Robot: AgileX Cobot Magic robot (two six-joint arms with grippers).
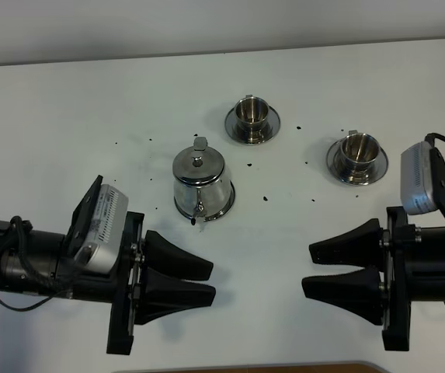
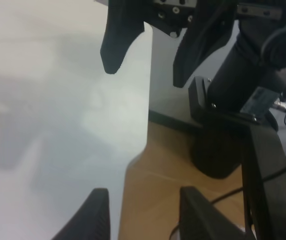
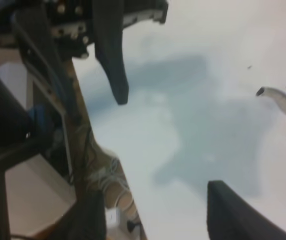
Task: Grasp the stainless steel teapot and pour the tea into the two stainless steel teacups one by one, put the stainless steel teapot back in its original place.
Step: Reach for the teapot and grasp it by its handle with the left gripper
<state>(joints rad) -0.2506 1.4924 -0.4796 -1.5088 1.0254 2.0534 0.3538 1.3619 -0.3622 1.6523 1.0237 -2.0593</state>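
The white table (image 1: 51, 116) bears dark specks (image 1: 266, 198). The pot's saucer (image 1: 228, 201) lies just beyond the left gripper (image 1: 212, 280), one cup saucer (image 1: 334, 159) beyond the right gripper (image 1: 307, 268), the other cup saucer (image 1: 272, 124) farther out between them.

Teapot (image 1: 201, 183) on its saucer (image 1: 228, 203) — one teacup (image 1: 251, 113) behind it, second teacup (image 1: 359, 149) at right.

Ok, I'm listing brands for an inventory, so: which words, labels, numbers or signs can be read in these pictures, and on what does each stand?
None can be read.
Grey camera box on the left arm: faint marks, too small to read.
Pale sticker on the dark arm in the left wrist view: print blurred, unreadable.
Teapot and both teacups: no marking visible.
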